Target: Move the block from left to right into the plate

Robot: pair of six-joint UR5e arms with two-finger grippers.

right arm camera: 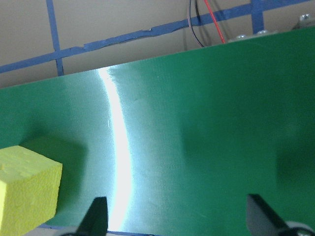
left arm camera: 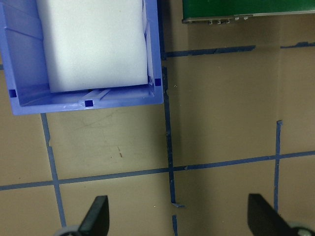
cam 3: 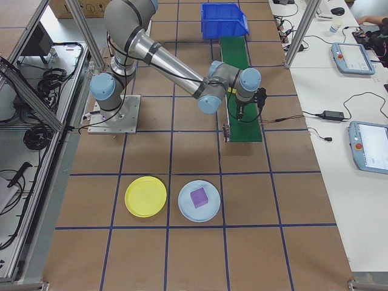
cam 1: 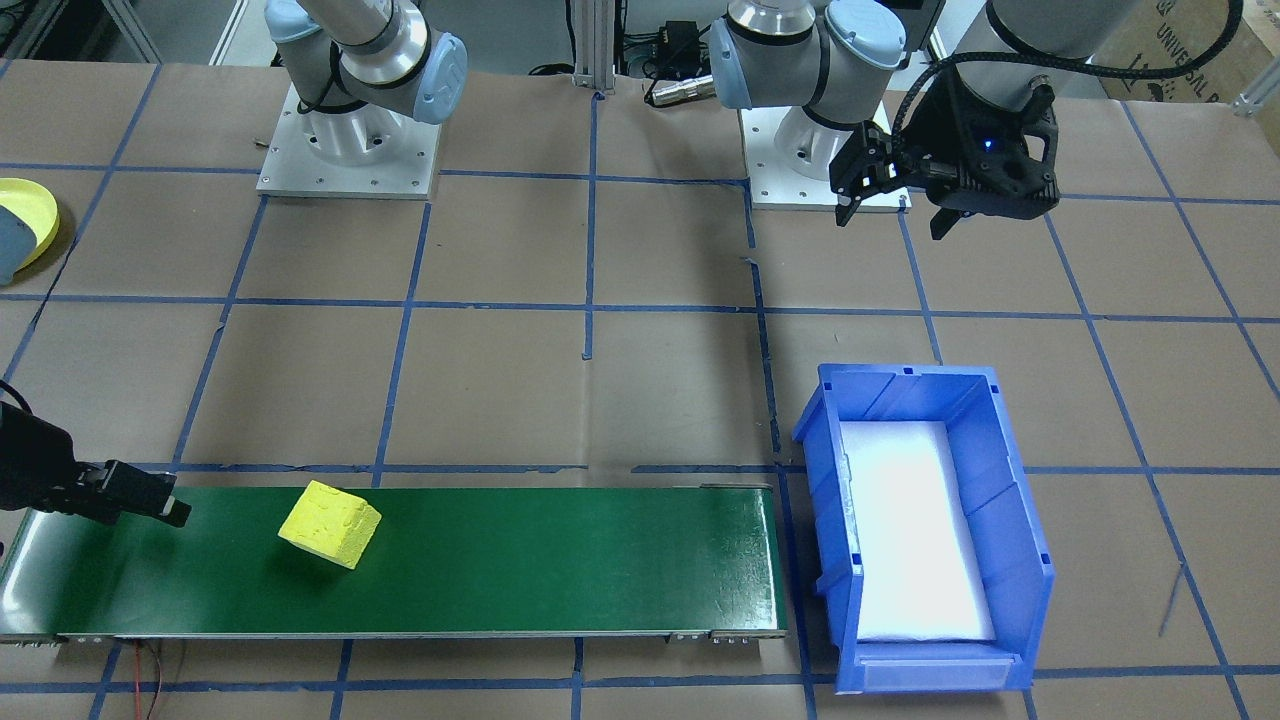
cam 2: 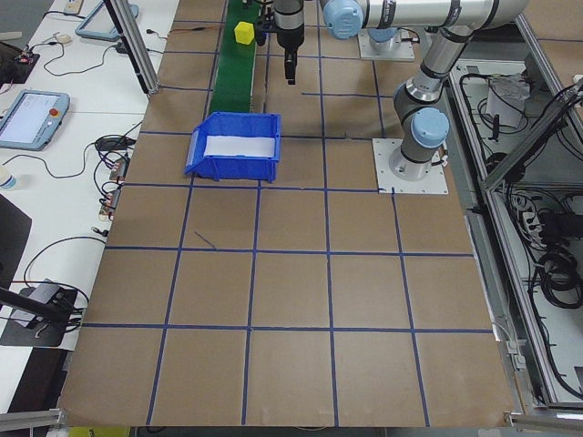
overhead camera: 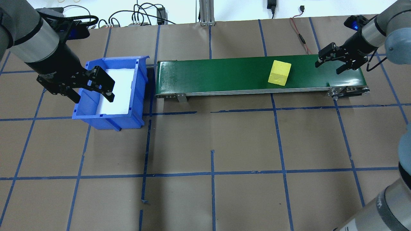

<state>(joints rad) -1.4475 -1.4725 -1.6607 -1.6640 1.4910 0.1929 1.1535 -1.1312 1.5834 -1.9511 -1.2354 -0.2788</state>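
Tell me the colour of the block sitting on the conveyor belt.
Yellow block; clearest in the overhead exterior view.

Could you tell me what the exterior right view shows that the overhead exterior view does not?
Only the exterior right view shows the yellow plate, empty, and beside it a pale blue plate holding a purple block. Only the overhead view shows the left tool open over the table beside the blue bin and the yellow block on the green conveyor belt. Both show the belt, the bin and the right arm with its right tool over the belt's end.

L hand point(overhead camera: 93, 85), R hand point(overhead camera: 334, 61): agape
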